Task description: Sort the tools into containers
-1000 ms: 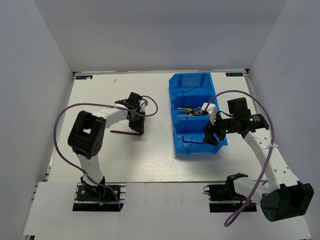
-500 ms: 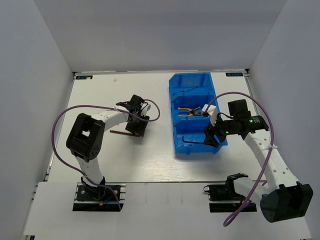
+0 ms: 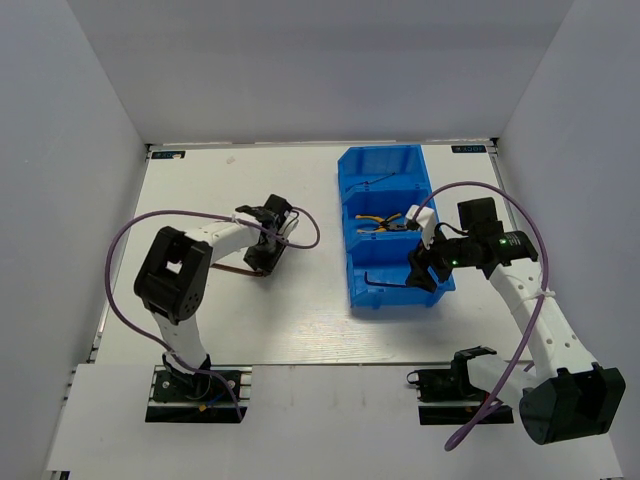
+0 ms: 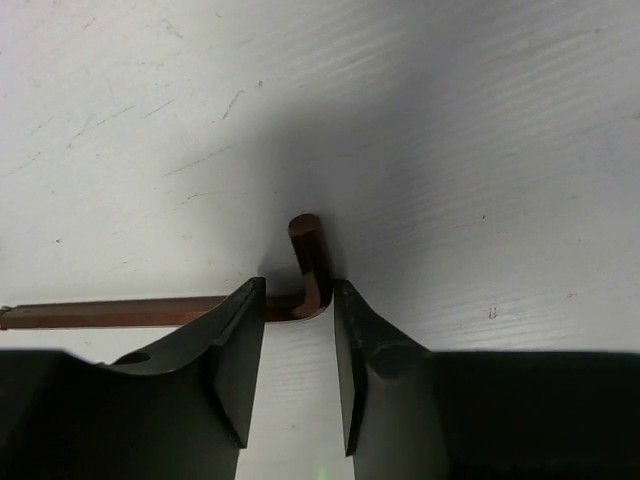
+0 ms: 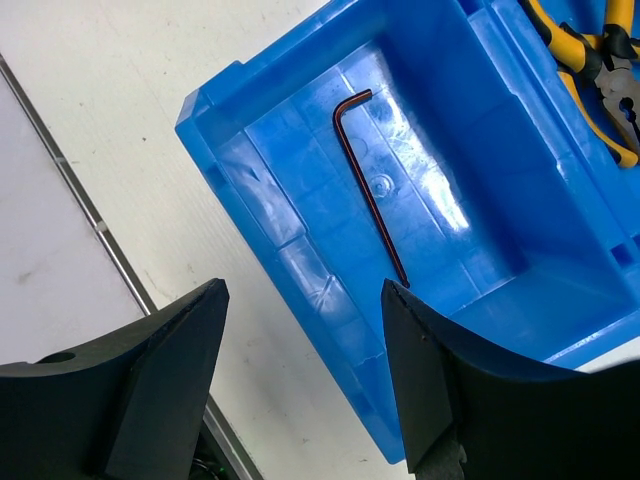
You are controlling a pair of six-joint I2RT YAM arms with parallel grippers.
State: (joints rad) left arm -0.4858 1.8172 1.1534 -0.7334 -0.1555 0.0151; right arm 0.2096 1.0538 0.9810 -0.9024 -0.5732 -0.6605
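The last loose tool, a brownish hex key (image 4: pixel 308 250), lies flat on the surface (image 3: pixel 300 320) left of centre in the overhead view, well apart from the blue bin (image 5: pixel 270 170). The left end effector (image 4: pixel 297 300) stands low over it with a narrow gap, one finger on each side of the key's bend. It is not clamped on the key. The bend is probably chosen because it gives the pads something thicker to catch than the thin, flat-lying long arm, which runs off toward the left edge of the wrist view.

The right end effector (image 5: pixel 302 300) hangs wide and empty above the bin's lowest compartment, where a second hex key (image 5: pixel 365 170) rests on the floor. That suggests this slot is meant for keys. The pliers (image 5: pixel 580 60) with yellow-black handles sit in the middle compartment. A thin dark tool (image 3: pixel 375 182) lies in the top one, too small to name surely.

By this layout, the sorting is nearly done. Only the key on the surface is left to carry across.
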